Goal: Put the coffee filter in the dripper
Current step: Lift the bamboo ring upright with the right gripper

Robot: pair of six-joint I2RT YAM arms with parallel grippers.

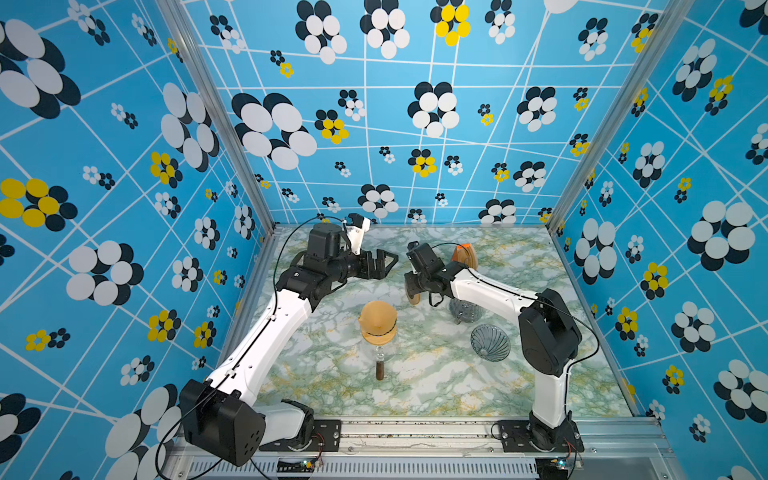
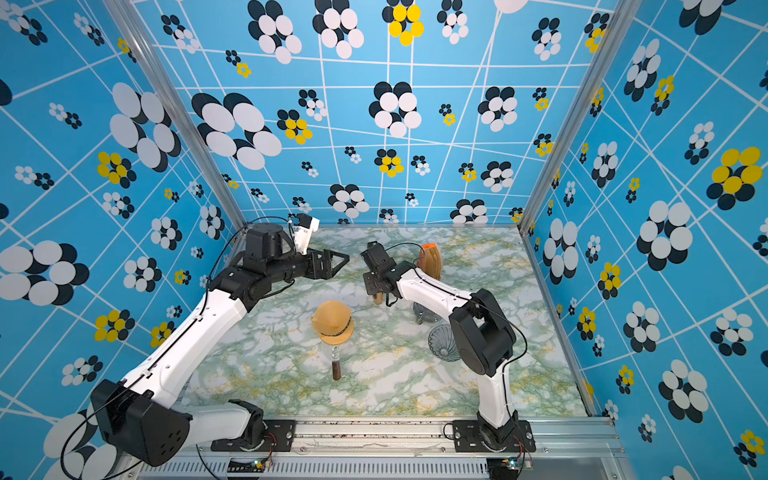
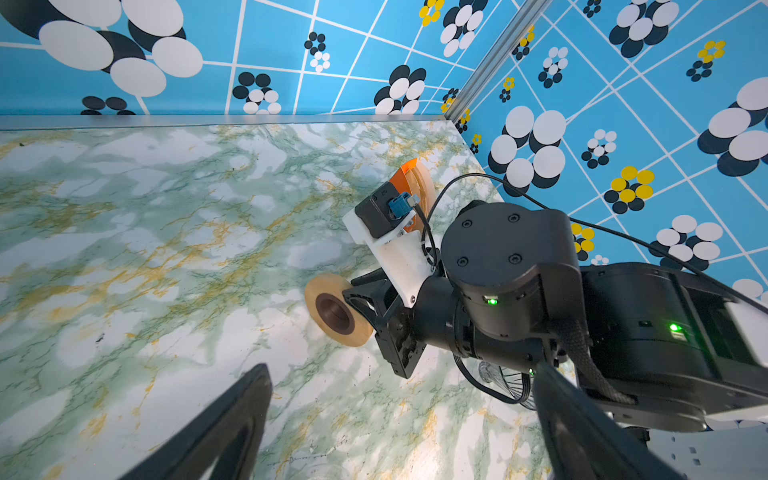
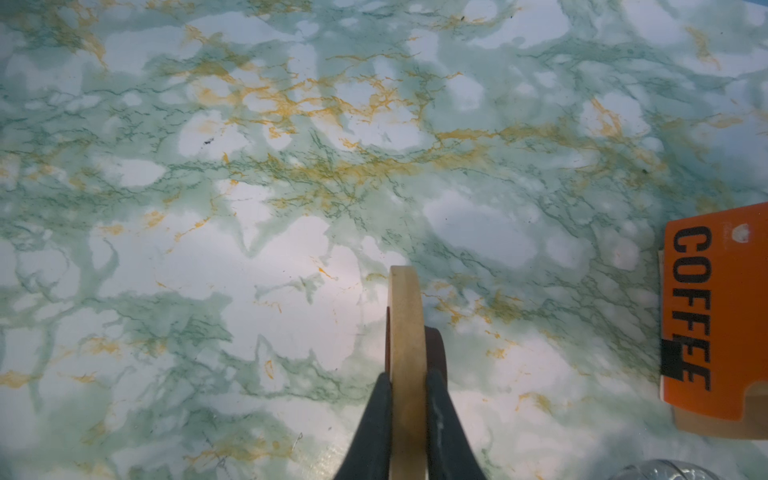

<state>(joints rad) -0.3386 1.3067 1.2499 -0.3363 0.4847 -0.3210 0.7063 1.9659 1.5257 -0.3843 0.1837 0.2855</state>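
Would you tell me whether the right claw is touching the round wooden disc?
Touching. In the right wrist view the right claw clamps the round wooden disc, black fingers pressed against both faces.

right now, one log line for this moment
left gripper: open, empty | right gripper: shut on wooden ring | glass dripper: no filter inside | filter pack: standing at back

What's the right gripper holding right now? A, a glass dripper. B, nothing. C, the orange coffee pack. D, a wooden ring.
D: the right wrist view shows the right gripper clamped on the rim of the wooden ring.
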